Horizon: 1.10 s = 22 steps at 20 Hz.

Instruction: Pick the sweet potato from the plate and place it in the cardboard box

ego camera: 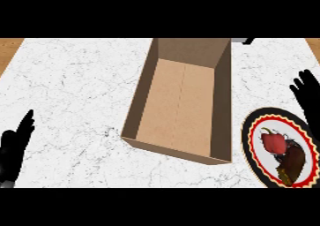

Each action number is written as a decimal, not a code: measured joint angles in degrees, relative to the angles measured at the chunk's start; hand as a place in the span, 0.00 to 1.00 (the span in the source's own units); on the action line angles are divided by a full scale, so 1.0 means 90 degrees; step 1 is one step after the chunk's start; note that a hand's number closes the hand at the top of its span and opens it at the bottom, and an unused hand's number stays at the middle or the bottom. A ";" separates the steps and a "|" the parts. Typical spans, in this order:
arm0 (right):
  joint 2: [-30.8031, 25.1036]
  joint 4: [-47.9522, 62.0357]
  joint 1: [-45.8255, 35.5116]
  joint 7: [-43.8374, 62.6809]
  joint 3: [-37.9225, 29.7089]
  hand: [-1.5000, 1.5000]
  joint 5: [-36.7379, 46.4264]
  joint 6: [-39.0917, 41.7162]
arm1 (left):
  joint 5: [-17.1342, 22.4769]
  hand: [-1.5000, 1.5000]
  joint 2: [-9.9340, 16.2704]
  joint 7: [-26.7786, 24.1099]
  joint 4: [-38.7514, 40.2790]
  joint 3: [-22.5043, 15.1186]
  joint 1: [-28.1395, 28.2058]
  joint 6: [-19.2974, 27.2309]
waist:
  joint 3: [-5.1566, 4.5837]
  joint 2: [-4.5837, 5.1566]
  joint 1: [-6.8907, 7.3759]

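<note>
Head view: the cardboard box sits open-topped mid-surface, long axis running away from the robot, interior bare. The surface is white marble, with wood showing at both upper corners. The plate lies just right of the box's near right corner, close to it but apart: black rim, red-and-yellow scalloped band, white centre, partly cut off by the right edge. The sweet potato lies on the plate, dark brown, toward the near right side, touching a red pepper beside it. The right hand is above the plate's far side at the right edge, fingers straight and spread, holding nothing, not touching the sweet potato. The left hand rests at the lower left edge, fingers up and relaxed, empty.
</note>
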 measured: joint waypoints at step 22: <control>-0.1580 -0.0585 0.3567 -0.2389 -0.0278 0.00 0.2205 -0.0138 | -0.0547 0.50 0.0149 -0.0734 0.0716 0.0508 -0.0877 -0.0162 | 0.0123 -0.0180 -0.0203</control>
